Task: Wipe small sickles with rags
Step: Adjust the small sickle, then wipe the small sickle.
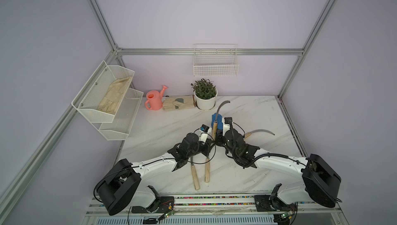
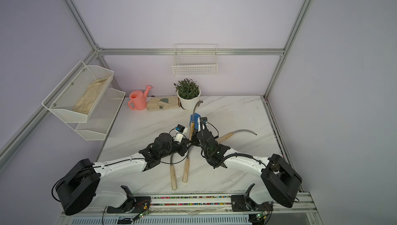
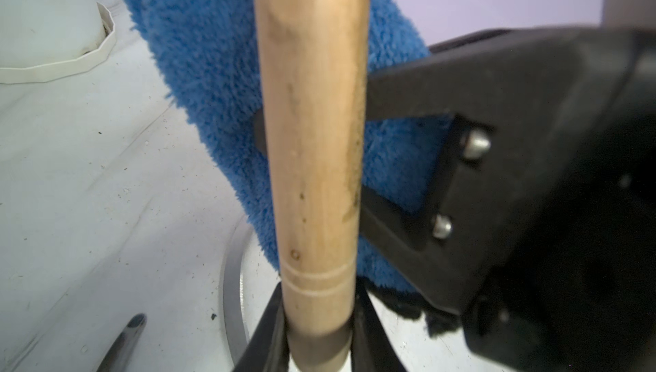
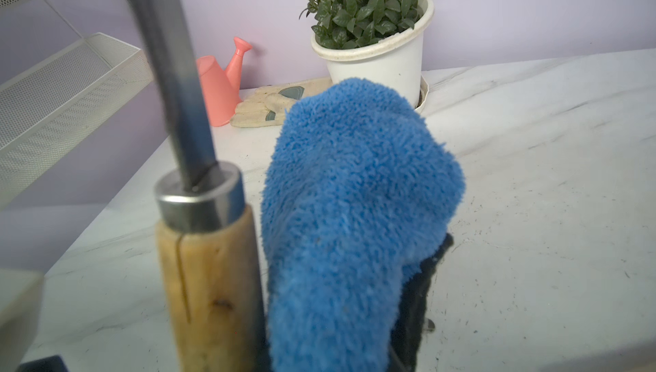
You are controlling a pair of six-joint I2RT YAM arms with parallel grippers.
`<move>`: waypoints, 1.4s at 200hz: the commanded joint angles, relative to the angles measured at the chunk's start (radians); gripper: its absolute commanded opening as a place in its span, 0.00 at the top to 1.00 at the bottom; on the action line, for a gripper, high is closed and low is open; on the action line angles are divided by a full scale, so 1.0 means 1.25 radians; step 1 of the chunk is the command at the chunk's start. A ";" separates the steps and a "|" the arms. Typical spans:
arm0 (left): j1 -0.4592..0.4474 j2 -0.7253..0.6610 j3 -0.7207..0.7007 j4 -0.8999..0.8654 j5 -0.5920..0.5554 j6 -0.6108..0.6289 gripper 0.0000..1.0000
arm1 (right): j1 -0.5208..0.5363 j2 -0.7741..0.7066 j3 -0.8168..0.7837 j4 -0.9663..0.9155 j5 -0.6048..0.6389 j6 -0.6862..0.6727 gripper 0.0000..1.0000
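Note:
My left gripper [image 3: 319, 345] is shut on the pale wooden handle [image 3: 312, 139] of one small sickle [image 1: 213, 130], held above the table with its curved grey blade [image 1: 220, 108] pointing toward the back wall. Right beside that handle hangs the blue fluffy rag [image 4: 355, 210], with my right gripper [image 1: 219, 135] shut on its lower end; the black fingers [image 3: 408, 93] pinch the cloth. Both top views show the rag [image 2: 196, 117] by the blade's base. Another sickle [image 1: 260, 131] lies at the right, and two more [image 1: 195, 177] [image 1: 207, 171] lie at the front, partly under my left arm.
At the back stand a potted plant [image 1: 205, 95], a pink watering can [image 1: 154, 100] and a beige glove [image 1: 178, 102]. A wire basket [image 1: 216, 62] hangs on the back wall. A white mesh shelf [image 1: 105, 97] on the left wall holds another beige glove.

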 commanded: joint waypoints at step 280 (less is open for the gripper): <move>0.096 -0.152 -0.139 0.391 0.107 0.018 1.00 | 0.012 -0.036 -0.169 0.315 -0.392 0.103 1.00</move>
